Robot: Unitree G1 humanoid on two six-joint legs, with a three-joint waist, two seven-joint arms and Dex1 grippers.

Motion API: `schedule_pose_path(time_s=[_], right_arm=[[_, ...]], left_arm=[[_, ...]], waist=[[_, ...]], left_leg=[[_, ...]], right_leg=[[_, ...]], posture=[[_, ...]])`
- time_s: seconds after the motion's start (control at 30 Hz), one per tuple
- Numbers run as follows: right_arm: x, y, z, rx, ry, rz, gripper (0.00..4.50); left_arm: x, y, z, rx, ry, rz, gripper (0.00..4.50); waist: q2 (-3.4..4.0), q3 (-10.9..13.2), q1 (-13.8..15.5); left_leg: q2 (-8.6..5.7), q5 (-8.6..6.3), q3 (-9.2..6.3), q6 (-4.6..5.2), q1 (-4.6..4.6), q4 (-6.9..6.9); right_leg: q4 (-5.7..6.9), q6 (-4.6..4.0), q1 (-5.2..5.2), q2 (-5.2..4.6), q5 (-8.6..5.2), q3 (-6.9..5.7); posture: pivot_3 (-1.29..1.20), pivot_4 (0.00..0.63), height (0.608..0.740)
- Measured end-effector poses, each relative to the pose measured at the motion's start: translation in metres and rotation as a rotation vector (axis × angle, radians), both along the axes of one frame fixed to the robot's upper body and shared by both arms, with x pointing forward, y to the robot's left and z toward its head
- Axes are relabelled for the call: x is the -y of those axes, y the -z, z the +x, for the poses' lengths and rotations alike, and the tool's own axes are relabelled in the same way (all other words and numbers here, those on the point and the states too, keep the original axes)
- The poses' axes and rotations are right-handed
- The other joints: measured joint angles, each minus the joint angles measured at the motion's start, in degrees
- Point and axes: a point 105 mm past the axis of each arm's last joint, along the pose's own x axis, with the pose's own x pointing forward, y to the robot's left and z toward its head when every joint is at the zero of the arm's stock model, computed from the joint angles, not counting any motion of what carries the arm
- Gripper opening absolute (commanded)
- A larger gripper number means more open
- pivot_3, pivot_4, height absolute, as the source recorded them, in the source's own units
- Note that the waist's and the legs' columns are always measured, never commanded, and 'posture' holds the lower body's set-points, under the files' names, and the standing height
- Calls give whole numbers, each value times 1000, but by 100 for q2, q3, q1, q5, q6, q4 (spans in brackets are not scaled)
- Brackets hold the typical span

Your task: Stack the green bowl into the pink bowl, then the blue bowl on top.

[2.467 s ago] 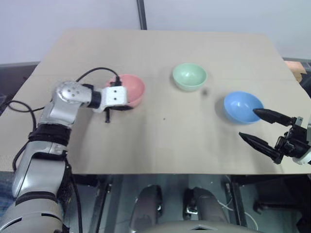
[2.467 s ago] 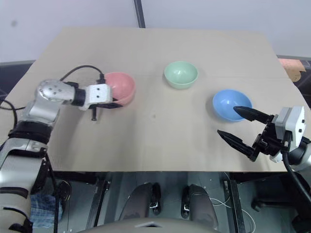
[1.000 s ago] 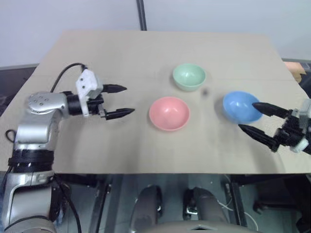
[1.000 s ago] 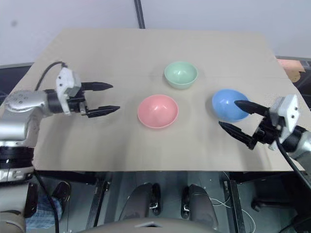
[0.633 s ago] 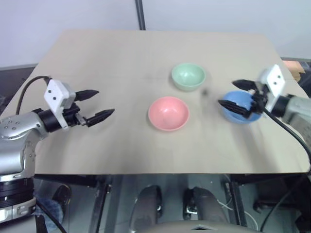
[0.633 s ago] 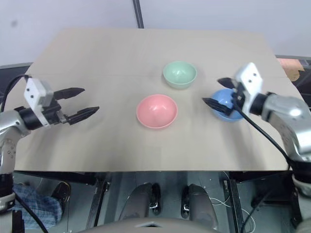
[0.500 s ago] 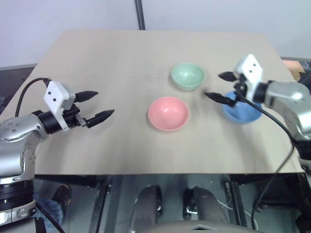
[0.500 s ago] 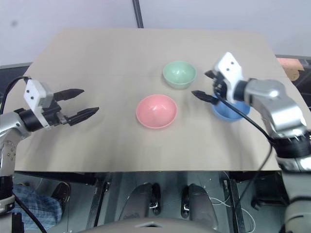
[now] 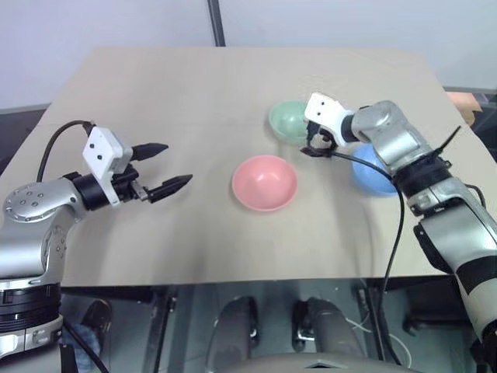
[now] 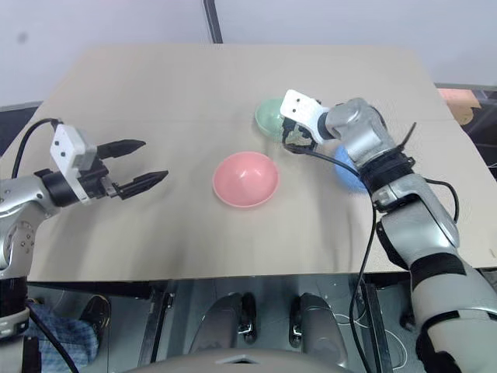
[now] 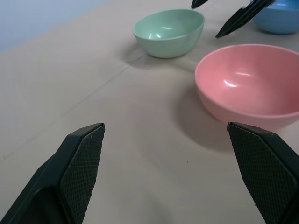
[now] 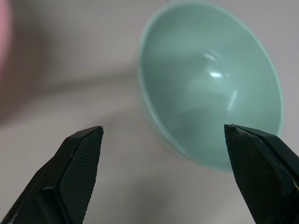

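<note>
The pink bowl (image 9: 265, 182) sits empty at the table's middle. Just beyond it stands the green bowl (image 9: 284, 117), and the blue bowl (image 9: 371, 174) lies to their right, partly behind my right forearm. My right gripper (image 9: 308, 142) hovers open at the green bowl's near right rim. In the right wrist view that bowl (image 12: 210, 79) lies between and beyond the spread fingers, with nothing gripped. My left gripper (image 9: 177, 163) is open and empty, well to the left of the pink bowl and pointing toward it. The left wrist view shows the pink bowl (image 11: 247, 84) and the green bowl (image 11: 169, 31).
The tan table (image 9: 155, 85) is bare on its left and far side. A dark post (image 9: 215, 22) rises behind the far edge. A cable (image 9: 392, 233) hangs from my right arm over the front right edge.
My right gripper has swung left and away from the blue bowl to the green bowl's rim, rolling as it went. The left gripper has opened and risen.
</note>
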Motion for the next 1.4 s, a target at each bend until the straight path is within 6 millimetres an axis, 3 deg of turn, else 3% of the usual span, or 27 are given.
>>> schedule_pose_path(time_s=[0.1,0.17,0.27,0.43,0.47,0.7,0.83,0.87,0.97,1.17,1.27,1.4], right_arm=[[-8,4,4,12,-22,-50,4500],[-14,6,6,27,-44,-86,3971],[-22,11,5,21,-68,-102,2761],[-34,14,2,19,-109,-92,144],[-35,14,2,23,-115,-95,17],[-37,9,1,23,-133,-84,17],[-52,-18,-12,49,-227,-38,17],[-58,-30,-26,40,-293,9,17],[-65,-43,-59,14,-431,52,17],[-66,-51,-116,7,-605,29,17],[-64,-40,-142,-19,-671,-11,17],[-63,-28,-155,-60,-705,-55,17]], left_arm=[[1,0,1,2,4,0,4431],[3,1,2,1,11,2,4500],[4,4,2,-9,18,6,4500],[5,5,2,-11,19,6,4500],[5,4,2,-11,19,6,4500],[5,5,2,-11,20,7,4500],[7,4,3,-8,26,8,4500],[8,4,4,-9,31,10,4500],[10,4,4,-11,38,9,4500],[13,7,4,-29,60,11,4500],[16,7,0,-52,110,10,4500],[20,8,-7,-101,186,32,4500]], waist=[[1,0,-7],[1,0,-14],[1,0,-20],[2,1,-15],[2,1,-14],[4,3,-19],[7,4,-19],[6,4,-12],[6,4,17],[5,3,14],[4,3,14],[4,3,11]], left_leg=[[1,0,1,-1,0,-1],[1,0,3,-1,0,-1],[1,0,4,-1,0,-2],[1,0,4,-1,-1,-3],[1,0,4,-1,-1,-3],[0,0,6,-1,-2,-6],[1,0,6,-1,-2,-9],[1,0,5,-1,-3,-10],[0,0,4,-1,-6,-11],[-1,-1,3,0,-1,-8],[1,-1,2,-1,0,-8],[0,-1,4,0,-1,-7]], right_leg=[[2,0,-2,0,0,2],[3,0,-3,0,0,3],[2,-1,-4,-1,0,3],[3,-1,-6,-2,1,4],[3,-1,-6,-2,1,4],[3,-1,-10,-2,1,5],[3,-1,-11,-2,1,7],[1,-1,-10,-2,1,6],[-3,-1,-10,-3,1,5],[2,1,-10,-3,0,3],[3,1,-10,-1,-1,2],[2,3,-11,-1,-2,2]], posture=[[0,150,740],[0,150,740],[0,150,740],[0,150,740],[0,150,740],[0,150,740],[0,150,740],[0,150,740],[0,150,740],[0,150,740],[0,150,740],[0,150,740]])
